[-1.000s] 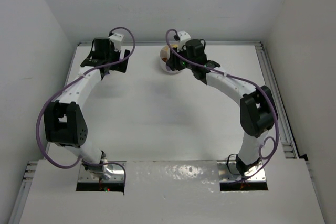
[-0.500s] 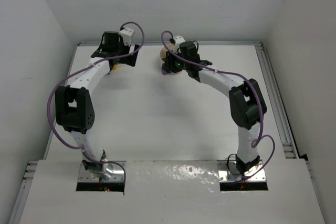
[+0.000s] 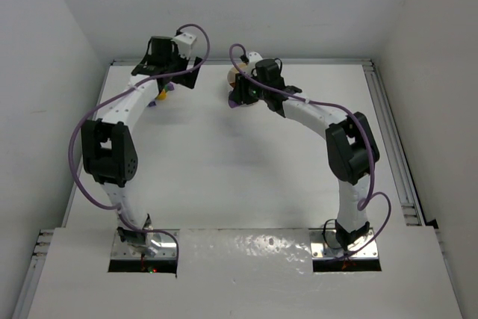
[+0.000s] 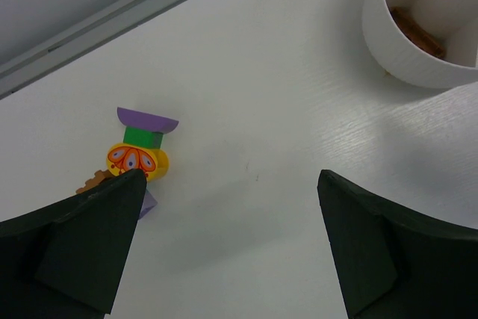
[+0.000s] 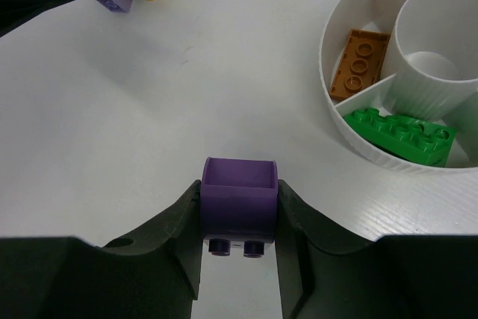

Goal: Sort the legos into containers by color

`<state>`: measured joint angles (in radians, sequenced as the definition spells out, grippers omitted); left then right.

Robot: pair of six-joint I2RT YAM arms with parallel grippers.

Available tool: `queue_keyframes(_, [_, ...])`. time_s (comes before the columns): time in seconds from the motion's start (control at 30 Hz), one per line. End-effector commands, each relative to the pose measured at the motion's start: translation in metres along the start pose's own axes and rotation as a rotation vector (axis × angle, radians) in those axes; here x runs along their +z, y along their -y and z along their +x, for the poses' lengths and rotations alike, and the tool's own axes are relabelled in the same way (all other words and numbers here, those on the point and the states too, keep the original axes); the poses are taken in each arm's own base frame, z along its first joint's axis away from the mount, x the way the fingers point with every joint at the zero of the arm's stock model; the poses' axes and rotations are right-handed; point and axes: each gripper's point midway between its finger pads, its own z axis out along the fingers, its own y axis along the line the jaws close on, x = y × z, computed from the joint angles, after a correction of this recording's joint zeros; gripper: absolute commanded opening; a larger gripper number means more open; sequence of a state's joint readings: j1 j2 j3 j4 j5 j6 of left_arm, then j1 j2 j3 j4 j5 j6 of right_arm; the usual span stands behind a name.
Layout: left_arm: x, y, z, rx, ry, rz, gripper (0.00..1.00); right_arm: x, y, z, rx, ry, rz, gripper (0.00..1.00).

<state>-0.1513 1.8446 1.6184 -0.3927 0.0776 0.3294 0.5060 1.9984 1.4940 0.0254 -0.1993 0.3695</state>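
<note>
The right gripper (image 5: 239,211) is clamped on a purple brick (image 5: 240,192) just beside the dish (image 5: 326,72), whose wedges hold an orange brick (image 5: 361,63) and a green brick (image 5: 403,136). The left gripper (image 4: 228,184) hangs with jaws wide apart, holding nothing, by a small pile of legos (image 4: 140,151) well left of the dish. Both arms bow outward and reach toward the dish's far end of the white surface (image 3: 224,162), which is boxed in by white walls (image 3: 246,5).
</note>
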Motion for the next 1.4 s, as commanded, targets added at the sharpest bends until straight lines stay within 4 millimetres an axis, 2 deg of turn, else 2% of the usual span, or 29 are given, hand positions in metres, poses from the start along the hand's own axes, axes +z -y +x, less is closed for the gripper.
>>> queue_keyframes(0.0, [-0.002,0.005,-0.017,0.026,0.029,0.002,0.98,-0.007,-0.009,-0.025,-0.033,0.072,-0.034,0.0])
queue_keyframes(0.43, [0.0,0.015,-0.018,0.046,0.006,0.019,0.98,-0.014,-0.012,-0.027,-0.047,0.079,-0.038,0.0])
queue_keyframes(0.7, [0.003,0.011,-0.019,0.019,0.005,-0.01,0.98,-0.021,-0.015,-0.036,-0.047,0.097,-0.046,0.0])
queue_keyframes(0.83, [-0.003,0.005,-0.024,-0.007,0.017,-0.044,0.98,-0.029,-0.009,-0.058,-0.039,0.141,-0.038,0.0])
queue_keyframes(0.97, [-0.013,0.0,-0.017,-0.006,0.012,-0.085,0.99,-0.034,0.001,-0.079,-0.024,0.193,-0.023,0.0])
queue_keyframes(1.0, [-0.015,0.0,-0.012,-0.007,0.004,-0.091,0.99,-0.036,0.002,-0.091,-0.036,0.224,-0.02,0.0])
queue_keyframes(1.03, [-0.017,-0.001,-0.012,-0.015,0.011,-0.099,0.99,-0.034,0.012,-0.101,-0.041,0.252,0.003,0.0])
queue_keyframes(1.07, [-0.018,-0.002,-0.008,-0.024,0.007,-0.112,0.99,-0.038,0.024,-0.128,-0.047,0.314,0.057,0.0])
queue_keyframes(1.1, [-0.02,-0.003,-0.006,-0.029,0.002,-0.119,1.0,-0.038,0.031,-0.141,-0.046,0.345,0.086,0.0])
queue_keyframes(1.13, [-0.021,-0.003,-0.005,-0.035,0.003,-0.125,1.0,-0.036,0.039,-0.151,-0.048,0.371,0.112,0.0])
queue_keyframes(1.17, [-0.023,-0.004,-0.002,-0.04,-0.004,-0.135,1.0,-0.025,0.051,-0.152,-0.058,0.376,0.143,0.0])
queue_keyframes(1.2, [-0.025,-0.004,0.001,-0.046,-0.01,-0.136,1.0,-0.027,0.056,-0.172,-0.073,0.427,0.171,0.0])
queue_keyframes(1.3, [-0.03,-0.003,0.006,-0.049,-0.016,-0.143,1.0,-0.009,0.069,-0.187,-0.142,0.463,0.203,0.0])
queue_keyframes(1.37, [-0.032,-0.006,0.01,-0.052,-0.021,-0.162,1.0,0.001,0.075,-0.187,-0.155,0.475,0.217,0.0])
